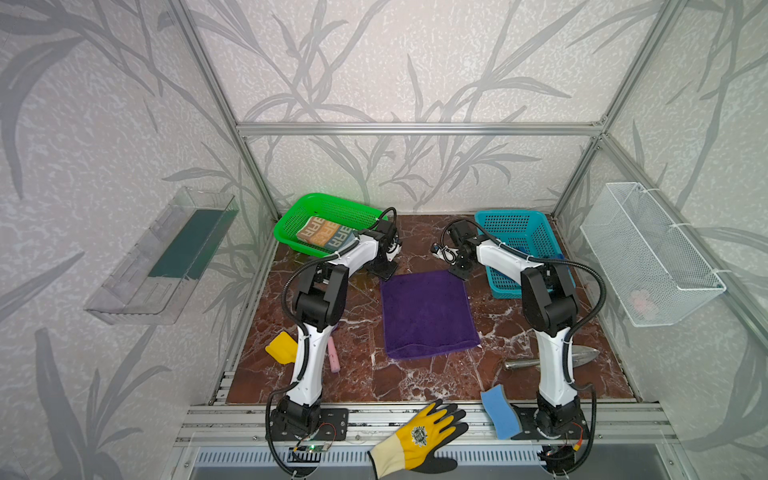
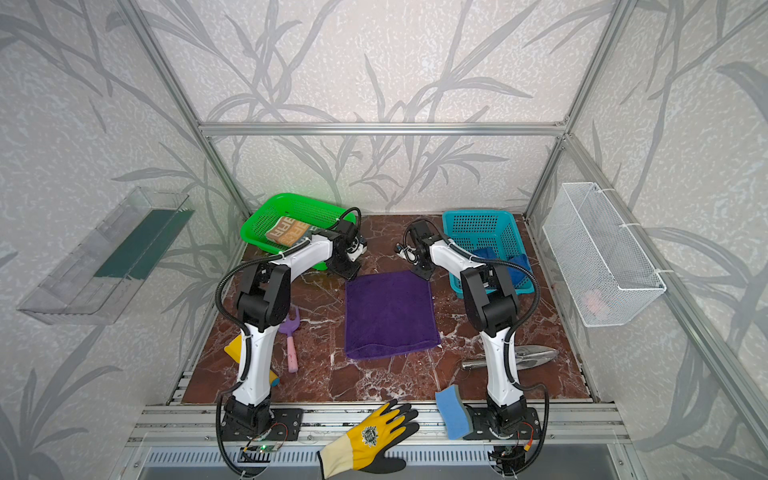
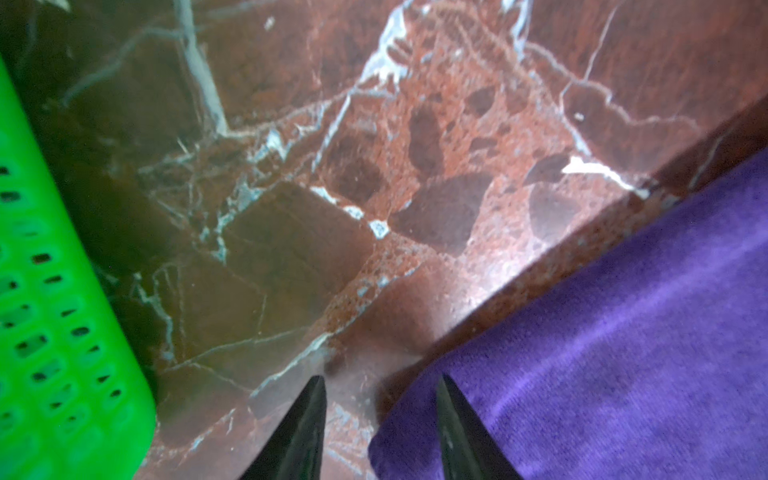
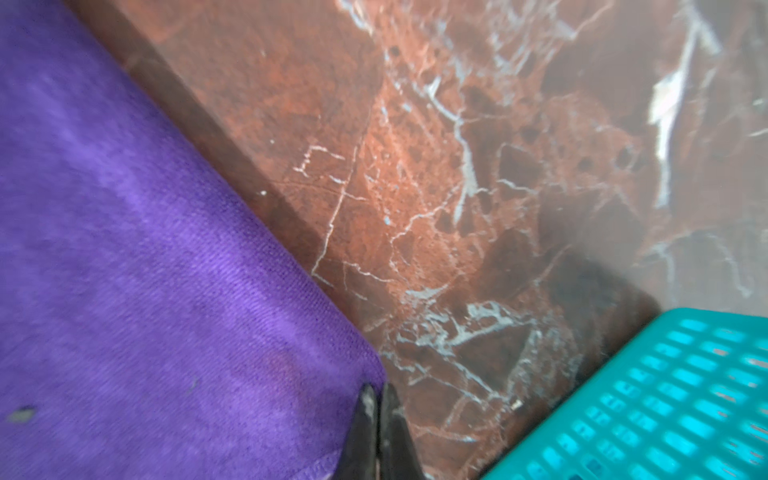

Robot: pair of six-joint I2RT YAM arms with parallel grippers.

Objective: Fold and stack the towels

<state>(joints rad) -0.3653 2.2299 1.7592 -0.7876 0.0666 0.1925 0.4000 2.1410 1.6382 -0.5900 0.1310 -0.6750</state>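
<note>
- purple towel (image 1: 428, 316) lies flat mid-table (image 1: 415, 374), roughly square, slightly longer near-to-far; plush nap, stitched hem, near edge looks doubled over
- left gripper (image 3: 380, 384) sits at the towel's far-left corner, jaws apart and straddling it: one fingertip (image 3: 316, 388) over bare marble, the other over cloth; nothing held
- right gripper (image 4: 376, 399) is at the far-right corner, clenched tight right at the cloth edge; can't tell whether any fabric is nipped
- key relation: towel spreads toward the near side from both grippers, each arm at its own far corner, so a fold would likely pull far edge toward near edge
- lettered cream towel (image 1: 326, 235) is folded in the green basket (image 1: 307, 199), far left
- blue towel (image 2: 498, 257) is bunched in the teal basket (image 2: 473, 216), far right
- table: glossy red-brown veined marble, slick under cloth
</note>
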